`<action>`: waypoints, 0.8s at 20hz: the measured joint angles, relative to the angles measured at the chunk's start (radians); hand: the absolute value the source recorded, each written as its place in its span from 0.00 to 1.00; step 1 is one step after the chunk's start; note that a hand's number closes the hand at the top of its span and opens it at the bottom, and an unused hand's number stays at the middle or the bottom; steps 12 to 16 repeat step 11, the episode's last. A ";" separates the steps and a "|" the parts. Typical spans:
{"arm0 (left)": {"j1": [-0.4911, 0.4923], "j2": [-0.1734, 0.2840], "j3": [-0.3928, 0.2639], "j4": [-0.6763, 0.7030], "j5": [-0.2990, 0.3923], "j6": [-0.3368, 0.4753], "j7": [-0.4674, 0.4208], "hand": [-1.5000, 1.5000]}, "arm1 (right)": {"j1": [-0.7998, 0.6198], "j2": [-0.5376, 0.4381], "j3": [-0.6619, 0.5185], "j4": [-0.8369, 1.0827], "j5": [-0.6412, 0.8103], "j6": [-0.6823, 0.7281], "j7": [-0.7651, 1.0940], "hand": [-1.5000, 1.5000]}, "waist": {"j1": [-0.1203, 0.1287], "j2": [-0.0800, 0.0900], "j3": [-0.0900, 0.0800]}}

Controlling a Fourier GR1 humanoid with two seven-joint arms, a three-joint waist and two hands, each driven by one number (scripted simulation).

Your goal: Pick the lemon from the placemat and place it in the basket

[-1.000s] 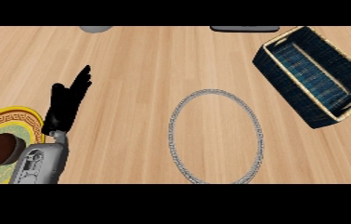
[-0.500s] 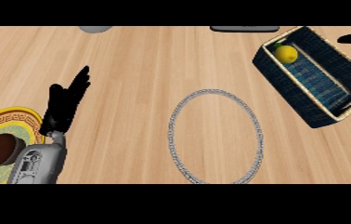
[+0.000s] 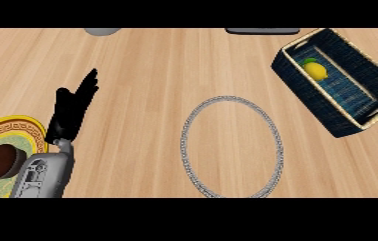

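Bright, even light; faint soft shadows.

Bare counter (image 3: 162, 70) lies open between the placemat ring (image 3: 232, 146) and basket (image 3: 334, 80), seemingly unobstructed.

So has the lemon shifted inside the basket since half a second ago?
Yes. The lemon has slid from the basket's upper-left corner a little down and right, toward the middle of its floor; the basket itself sits unmoved.
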 measured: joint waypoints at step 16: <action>-0.001 -0.009 -0.009 -0.011 -0.002 -0.005 0.007 0.50 | 0.058 -0.269 -0.173 0.233 -0.087 0.076 -0.059 0.00 | 0.011 0.009 0.002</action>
